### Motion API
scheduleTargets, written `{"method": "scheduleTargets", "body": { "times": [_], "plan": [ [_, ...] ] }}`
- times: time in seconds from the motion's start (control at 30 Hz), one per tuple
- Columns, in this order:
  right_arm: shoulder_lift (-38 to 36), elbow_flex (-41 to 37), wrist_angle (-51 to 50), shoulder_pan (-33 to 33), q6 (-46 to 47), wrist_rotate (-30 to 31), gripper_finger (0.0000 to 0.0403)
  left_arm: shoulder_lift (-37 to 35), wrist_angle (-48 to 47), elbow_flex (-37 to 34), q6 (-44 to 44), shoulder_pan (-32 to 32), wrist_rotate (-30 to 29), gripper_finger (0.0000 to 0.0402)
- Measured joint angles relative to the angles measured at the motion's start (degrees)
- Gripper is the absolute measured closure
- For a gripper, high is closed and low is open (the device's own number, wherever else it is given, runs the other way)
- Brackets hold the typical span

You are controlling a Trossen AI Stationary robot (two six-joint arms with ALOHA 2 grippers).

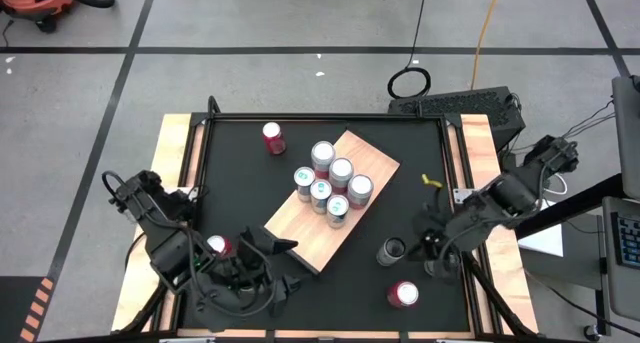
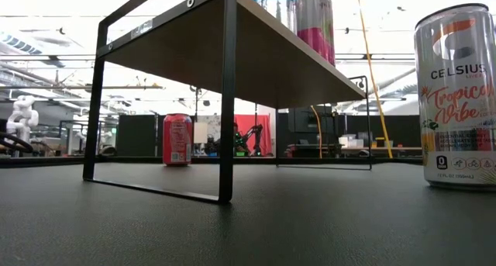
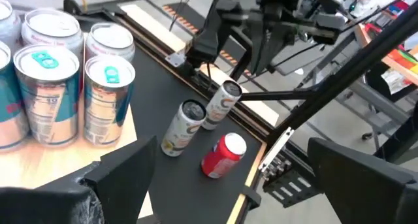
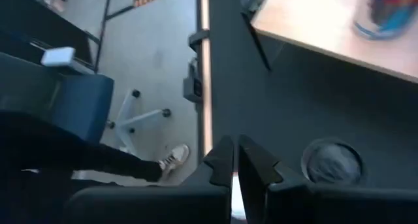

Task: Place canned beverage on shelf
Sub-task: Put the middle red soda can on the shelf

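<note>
Left claw (image 1: 283, 246) is spread wide with nothing in it, hovering at the near end of the shelf (image 1: 300, 223), and a red-topped can (image 1: 216, 245) stands just beside that arm. My right claw (image 1: 432, 245) is pressed together, empty, near a grey can (image 1: 390, 250) on the black table (image 1: 420, 153). Farther along, six cans (image 1: 330, 183) stand clustered on the shelf, and beyond them a red can (image 1: 273, 137).

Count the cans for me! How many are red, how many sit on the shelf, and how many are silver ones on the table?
Red cans: 3
Shelf cans on the shelf: 6
Silver cans on the table: 2
Total: 11
</note>
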Motion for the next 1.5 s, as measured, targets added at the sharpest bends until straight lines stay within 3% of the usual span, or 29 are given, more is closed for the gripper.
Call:
{"method": "scheduleTargets", "body": {
  "times": [0.37, 0.63, 0.77, 0.9, 1.0, 1.13, 1.27, 1.37, 1.5],
  "plan": [
    [-2.6, 0.0, -12.2, 0.2, -1.5, 6.0, 0.0403, 0.2, -4.4, 0.0, -5.9, 5.3, 12.7, 0.0008],
    [-2.6, 0.0, -12.9, 0.2, -8.1, 6.0, 0.0403, 0.2, -12.8, 0.0, -12.0, 8.2, 25.7, 0.0008],
    [-2.6, 0.0, -14.2, 0.2, -10.9, 6.1, 0.0403, 0.2, -19.3, 0.0, -16.1, 8.4, 33.9, 0.0008],
    [-2.6, 0.0, -15.3, 0.2, -11.6, 6.0, 0.0403, 0.2, -30.4, 0.0, -20.8, 8.5, 47.4, 0.0008],
    [-2.6, 0.0, -15.4, 0.2, -11.6, 6.1, 0.0403, 0.1, -34.8, -0.5, -23.3, 8.9, 53.8, 0.0008],
    [-2.6, 0.0, -15.3, 0.2, -11.7, 6.3, 0.0403, -1.0, -34.8, -1.2, -25.2, 9.0, 54.1, 0.0008],
    [-2.5, 0.0, -15.2, 0.1, -12.3, 10.8, 0.0403, -1.5, -35.0, -1.2, -24.9, 9.1, 52.8, 0.0008],
    [-2.5, 0.0, -15.2, 0.1, -12.2, 12.7, 0.0403, -1.9, -35.0, -1.2, -20.1, 9.4, 47.7, 0.0008],
    [-2.5, 0.0, -15.2, 0.1, -11.9, 11.5, 0.0403, -3.8, -35.0, -1.2, -9.5, 11.4, 46.4, 0.0010]
  ]
}}
